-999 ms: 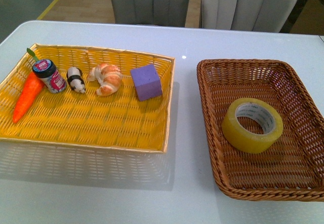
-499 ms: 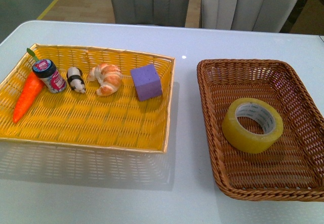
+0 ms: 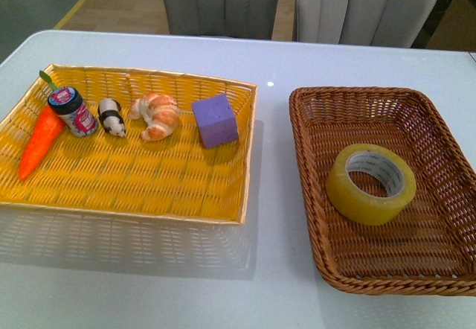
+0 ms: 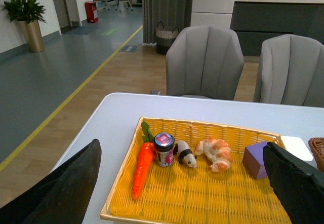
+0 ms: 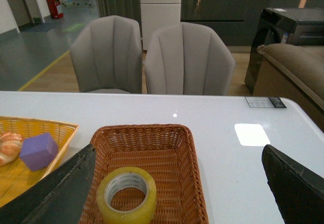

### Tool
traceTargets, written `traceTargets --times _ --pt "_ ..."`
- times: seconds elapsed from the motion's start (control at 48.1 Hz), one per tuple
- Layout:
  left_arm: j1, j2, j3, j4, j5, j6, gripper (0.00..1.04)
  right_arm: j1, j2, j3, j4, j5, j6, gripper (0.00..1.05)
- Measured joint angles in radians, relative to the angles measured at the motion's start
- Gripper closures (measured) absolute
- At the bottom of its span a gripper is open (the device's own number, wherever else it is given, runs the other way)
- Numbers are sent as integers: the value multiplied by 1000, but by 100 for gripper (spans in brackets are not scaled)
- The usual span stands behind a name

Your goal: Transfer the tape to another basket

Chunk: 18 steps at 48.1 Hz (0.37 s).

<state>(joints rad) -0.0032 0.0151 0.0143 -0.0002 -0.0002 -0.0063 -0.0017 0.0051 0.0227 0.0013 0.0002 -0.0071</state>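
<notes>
Wide yellowish translucent tape roll (image 3: 371, 183) lies flat, hole up, inside dark brown woven wicker basket (image 3: 312, 139) on the desk's right side, below and between the right fingers (image 5: 71, 188), spread apart; right arm nearer.

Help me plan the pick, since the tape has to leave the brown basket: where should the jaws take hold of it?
Probably from above. The tape lies nearly flat on the floor of the brown basket, its open core facing up, with the raised rim blocking a sideways approach. Put one jaw into the core and one outside, pinching the roll's wall. The right gripper, open, looks the closer one.
</notes>
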Motion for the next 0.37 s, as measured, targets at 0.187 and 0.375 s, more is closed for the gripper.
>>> traceTargets --times 0.187,0.375 --pt "0 0 0 0 0 0 9 0 0 0 0 0 0 9" --pt "0 0 0 0 0 0 9 0 0 0 0 0 0 9"
